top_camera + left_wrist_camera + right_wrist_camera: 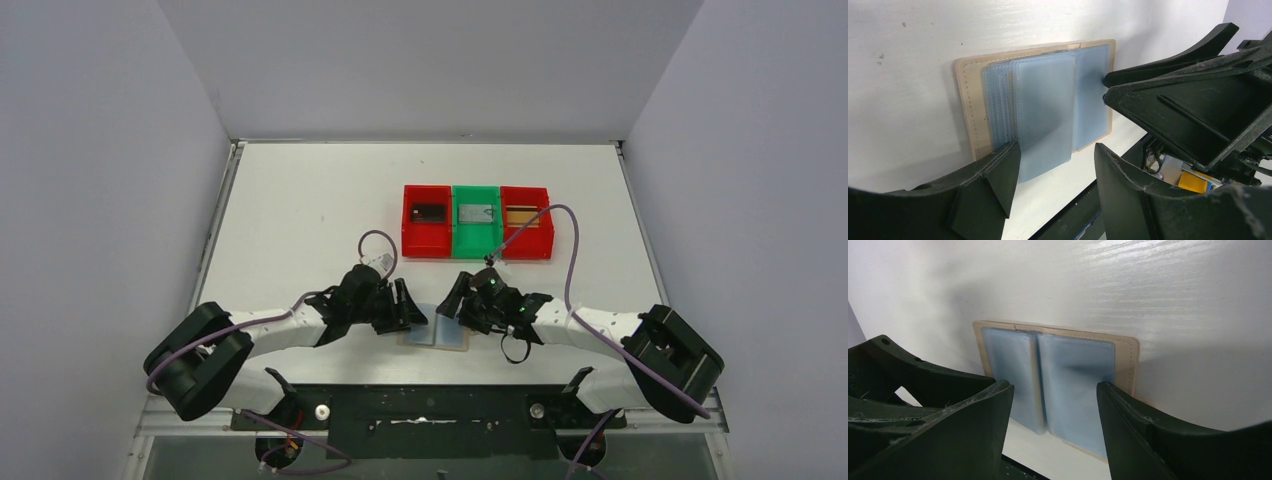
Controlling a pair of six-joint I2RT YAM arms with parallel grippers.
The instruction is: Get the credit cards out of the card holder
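Observation:
The card holder lies open and flat near the table's front edge, tan outside with pale blue-grey sleeves. Several sleeve leaves lie fanned over the left panel. My left gripper is open at the holder's left side, and the fanned leaves end beside its left finger. My right gripper is open over the right panel, one fingertip touching it. Three credit cards lie in the trays at the back: a dark one, a grey one and a tan one.
A red tray, a green tray and another red tray stand side by side behind the grippers. The table's front edge and the dark mounting rail run just below the holder. Purple cables loop over both arms.

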